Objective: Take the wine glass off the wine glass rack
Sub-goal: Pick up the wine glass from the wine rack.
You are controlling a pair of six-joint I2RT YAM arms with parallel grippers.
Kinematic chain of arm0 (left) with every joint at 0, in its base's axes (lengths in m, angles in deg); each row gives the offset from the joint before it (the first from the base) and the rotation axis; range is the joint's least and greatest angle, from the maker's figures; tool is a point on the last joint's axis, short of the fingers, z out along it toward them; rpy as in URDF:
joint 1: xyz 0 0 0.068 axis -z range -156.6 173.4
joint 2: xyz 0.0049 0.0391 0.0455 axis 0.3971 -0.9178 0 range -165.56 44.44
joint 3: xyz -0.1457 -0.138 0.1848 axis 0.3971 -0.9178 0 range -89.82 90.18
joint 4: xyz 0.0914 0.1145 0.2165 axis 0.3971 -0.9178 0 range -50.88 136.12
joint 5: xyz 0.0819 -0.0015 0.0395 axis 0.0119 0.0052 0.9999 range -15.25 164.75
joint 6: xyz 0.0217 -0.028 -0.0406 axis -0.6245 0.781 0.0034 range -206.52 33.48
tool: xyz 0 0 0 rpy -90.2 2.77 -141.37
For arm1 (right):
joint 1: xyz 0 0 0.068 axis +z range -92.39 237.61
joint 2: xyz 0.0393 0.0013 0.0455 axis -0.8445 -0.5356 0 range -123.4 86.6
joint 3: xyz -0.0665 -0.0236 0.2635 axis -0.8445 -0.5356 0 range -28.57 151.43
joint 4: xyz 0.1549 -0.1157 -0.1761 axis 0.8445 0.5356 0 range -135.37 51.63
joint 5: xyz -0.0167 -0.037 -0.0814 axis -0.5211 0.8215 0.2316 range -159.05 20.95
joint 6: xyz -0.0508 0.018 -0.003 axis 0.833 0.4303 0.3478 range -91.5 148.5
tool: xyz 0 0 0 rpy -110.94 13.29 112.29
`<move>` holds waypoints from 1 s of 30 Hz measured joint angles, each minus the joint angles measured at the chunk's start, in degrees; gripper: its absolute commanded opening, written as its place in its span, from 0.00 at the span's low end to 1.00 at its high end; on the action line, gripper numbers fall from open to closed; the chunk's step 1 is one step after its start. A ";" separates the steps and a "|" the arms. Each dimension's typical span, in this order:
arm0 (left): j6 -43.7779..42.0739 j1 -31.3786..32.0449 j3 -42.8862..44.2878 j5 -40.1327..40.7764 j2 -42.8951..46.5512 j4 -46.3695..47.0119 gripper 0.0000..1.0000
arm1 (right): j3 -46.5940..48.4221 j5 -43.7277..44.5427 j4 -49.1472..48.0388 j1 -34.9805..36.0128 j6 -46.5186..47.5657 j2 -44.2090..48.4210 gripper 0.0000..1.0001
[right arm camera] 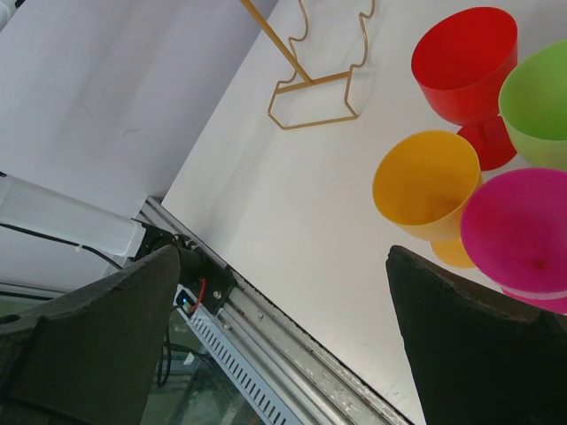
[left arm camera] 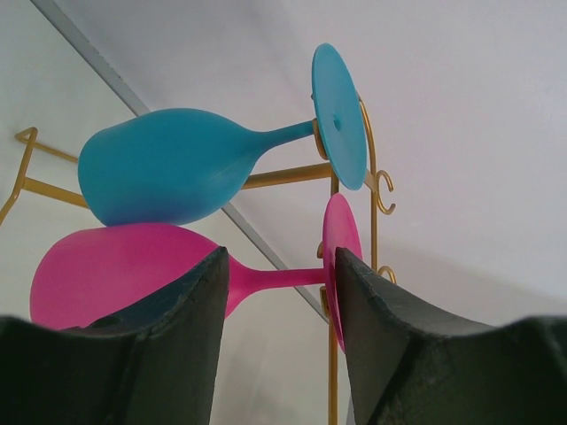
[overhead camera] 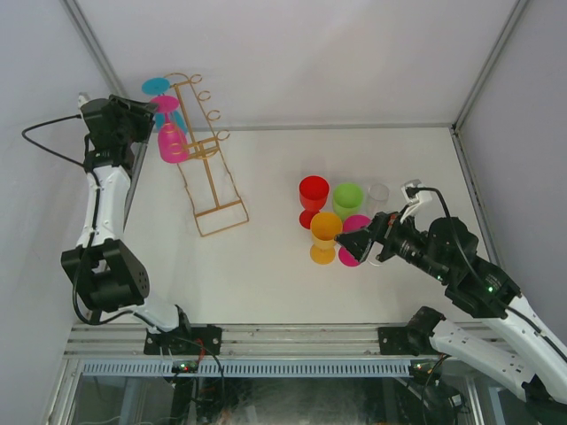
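The gold wire wine glass rack [overhead camera: 209, 168] stands at the back left; its hooks also show in the left wrist view [left arm camera: 372, 177]. A pink wine glass [overhead camera: 171, 142] and a blue wine glass [overhead camera: 157, 86] hang on it by their feet. My left gripper [overhead camera: 149, 118] is up at the rack. In the left wrist view it [left arm camera: 282, 258] is open, with the pink glass's stem [left arm camera: 279, 279] between the two fingers and not touched; the blue glass [left arm camera: 168, 168] hangs just above. My right gripper [overhead camera: 356, 244] is open and empty by the cups on the table.
Six glasses stand in a group at the middle right: red [overhead camera: 313, 193], green [overhead camera: 347, 199], orange [overhead camera: 325, 230], pink [overhead camera: 357, 225] and two clear ones. The right wrist view shows the rack's base frame [right arm camera: 310, 88] and the table's near rail [right arm camera: 266, 328]. Walls enclose the table's back and sides.
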 measured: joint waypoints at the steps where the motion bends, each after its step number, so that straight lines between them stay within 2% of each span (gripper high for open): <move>1: 0.07 0.09 0.00 -0.04 -0.09 0.24 0.52 | 0.00 0.00 0.07 0.00 0.00 0.00 1.00; 4: 0.02 0.09 0.33 -0.02 -0.37 0.74 0.49 | 0.00 0.02 0.31 0.00 -0.02 0.00 1.00; 12: 0.07 0.09 1.99 -0.07 -1.20 1.05 0.35 | 0.00 0.04 0.72 0.00 0.02 0.28 1.00; 30: 1.49 0.09 4.17 -0.24 -1.90 1.51 0.23 | 0.00 0.24 1.79 0.00 0.00 1.42 1.00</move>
